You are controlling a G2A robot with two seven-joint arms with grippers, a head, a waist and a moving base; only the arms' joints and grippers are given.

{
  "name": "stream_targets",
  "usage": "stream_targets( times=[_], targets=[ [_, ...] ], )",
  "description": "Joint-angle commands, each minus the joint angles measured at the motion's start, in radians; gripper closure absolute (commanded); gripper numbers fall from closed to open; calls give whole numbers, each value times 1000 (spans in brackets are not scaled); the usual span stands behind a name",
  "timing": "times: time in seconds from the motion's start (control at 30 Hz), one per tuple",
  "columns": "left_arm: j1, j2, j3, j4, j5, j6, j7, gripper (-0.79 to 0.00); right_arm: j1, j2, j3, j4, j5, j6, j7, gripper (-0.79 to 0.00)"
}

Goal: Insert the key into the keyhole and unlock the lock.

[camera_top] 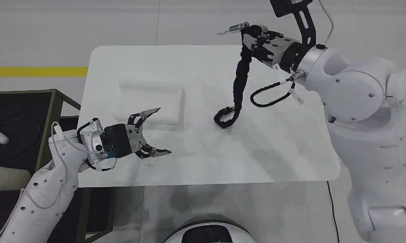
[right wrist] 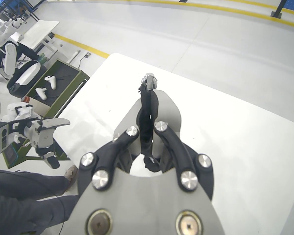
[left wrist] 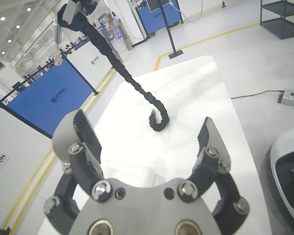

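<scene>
Top view: left gripper was held well above the near left part of the table, arm coming in from the near left corner, claw spread wide with nothing in it. Left wrist view: same gripper was seen wide, ribbed fingers well apart, bare tabletop between them.

Right gripper was raised above the far right edge of the table, forearm angled in from the right. It was clamped on the upper end of the black cable lock. Right wrist view: right gripper was closed narrow on the cable lock, with a metal end piece sticking out past the fingertips.

The cable lock was hung down from the claw, and its lower end was curled on the table near the middle. Whether the metal piece was key or lock body could not be told.

A white pad was laid flat on the table, left of the curled end and beyond the left gripper, apart from both.

A green-framed cart was parked beside the table's left edge, with two white controllers laid on its black top.
</scene>
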Motion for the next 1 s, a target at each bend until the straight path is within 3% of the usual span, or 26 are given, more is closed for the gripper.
stream_targets(
  times=[0.0, 0.43, 0.47, 0.5, 0.53, 0.57, 0.97],
  targets=[
    [0, 0, 0, 0, 0, 0, 0, -785, 6, -2, -31, 19, -2, 1, 23, 0],
    [0, 0, 0, 0, 0, 0, 0, -785, -140, -17, -235, 121, -160, 30, 188, 0],
    [0, 0, 0, 0, 0, 0, 0, -785, -144, -19, -237, 126, -163, 34, 190, -40],
    [0, 0, 0, 0, 0, 0, 0, -785, -148, -21, -240, 130, -174, 37, 193, -292],
    [0, 0, 0, 0, 0, 0, 0, -785, -150, -22, -241, 128, -186, 43, 196, -733],
    [0, 0, 0, 0, 0, 0, 0, -785, -152, -24, -240, 125, -194, 49, 197, -785],
    [0, 0, 0, 0, 0, 0, 0, -785, -177, -31, -155, -14, -345, 105, 122, -785]
  ],
)
